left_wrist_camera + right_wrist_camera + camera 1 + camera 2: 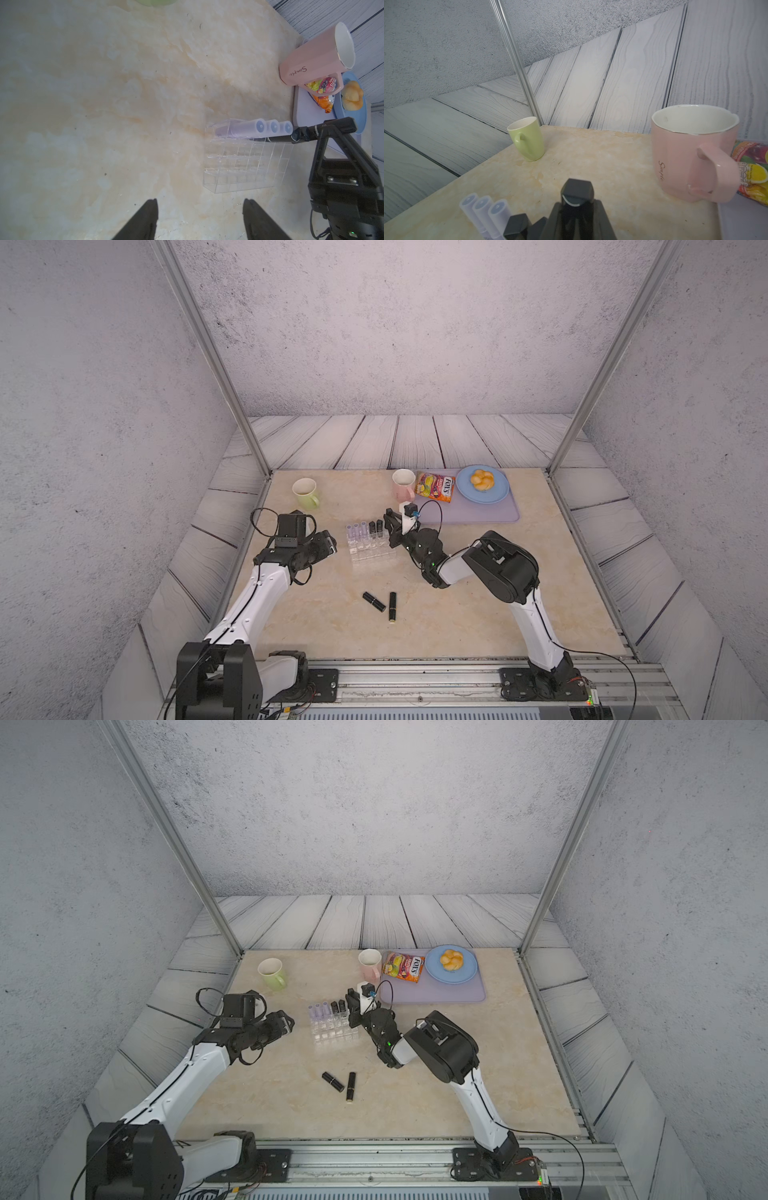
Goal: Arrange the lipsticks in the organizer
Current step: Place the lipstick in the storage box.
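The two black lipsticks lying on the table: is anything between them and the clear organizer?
Nothing visible. Only bare tabletop lies between the two loose lipsticks and the organizer, whose near compartments look empty.

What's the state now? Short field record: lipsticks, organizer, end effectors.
organizer: clear, mid-table
slotted: three lilac lipsticks, two black lipsticks, far row
loose: two black tubes lying on table, nearer robot
right end effector: shut on held lipstick, black, at organizer
left end effector: open, empty, beside organizer
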`<state>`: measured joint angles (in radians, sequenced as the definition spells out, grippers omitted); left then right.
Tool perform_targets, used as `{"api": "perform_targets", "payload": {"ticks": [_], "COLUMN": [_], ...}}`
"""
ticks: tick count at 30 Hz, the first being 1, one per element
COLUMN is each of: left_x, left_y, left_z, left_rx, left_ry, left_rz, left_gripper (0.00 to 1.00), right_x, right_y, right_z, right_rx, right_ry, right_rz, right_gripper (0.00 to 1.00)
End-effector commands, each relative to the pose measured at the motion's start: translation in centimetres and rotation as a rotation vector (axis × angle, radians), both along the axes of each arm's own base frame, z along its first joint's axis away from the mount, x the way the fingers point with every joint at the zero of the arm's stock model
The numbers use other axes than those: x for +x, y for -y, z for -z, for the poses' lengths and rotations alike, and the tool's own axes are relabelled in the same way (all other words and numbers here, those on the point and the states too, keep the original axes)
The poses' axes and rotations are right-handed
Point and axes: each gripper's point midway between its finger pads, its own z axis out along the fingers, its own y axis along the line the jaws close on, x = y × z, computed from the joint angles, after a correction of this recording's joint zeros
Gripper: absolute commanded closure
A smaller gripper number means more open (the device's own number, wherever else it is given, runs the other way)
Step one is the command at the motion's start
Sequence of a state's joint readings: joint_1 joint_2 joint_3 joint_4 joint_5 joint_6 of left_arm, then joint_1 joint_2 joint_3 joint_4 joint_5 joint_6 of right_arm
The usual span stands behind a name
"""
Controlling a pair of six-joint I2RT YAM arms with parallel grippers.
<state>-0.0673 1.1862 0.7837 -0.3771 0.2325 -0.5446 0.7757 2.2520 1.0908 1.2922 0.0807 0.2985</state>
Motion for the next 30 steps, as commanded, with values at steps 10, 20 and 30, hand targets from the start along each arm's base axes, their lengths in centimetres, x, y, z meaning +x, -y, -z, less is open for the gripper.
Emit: {"api": "perform_targets", "payload": {"ticks": [10, 20, 30], "left_x": [0.1, 0.1, 0.1], "left_y": [-0.4, -0.6, -0.7], "left_z": [-0.2, -0.2, -0.4], "left_rx": [0.001, 0.002, -0.001], "left_ry": [-0.002, -0.001, 0.003], "left_rz": [-0.009, -0.014, -0.02], "left_gripper": [0.3, 0.3, 0.3], "right_x": [0.9, 1.0, 0.9], "right_y": [0.1, 0.3, 0.0], "right_z": [0.7, 1.0, 1.5], "right_rx": [0.052, 0.06, 0.071], "right_ry": [-0.056, -0.075, -0.106], "right_rz": [0.028, 0.046, 0.032], "right_gripper": [1.0, 0.87, 0.91]}}
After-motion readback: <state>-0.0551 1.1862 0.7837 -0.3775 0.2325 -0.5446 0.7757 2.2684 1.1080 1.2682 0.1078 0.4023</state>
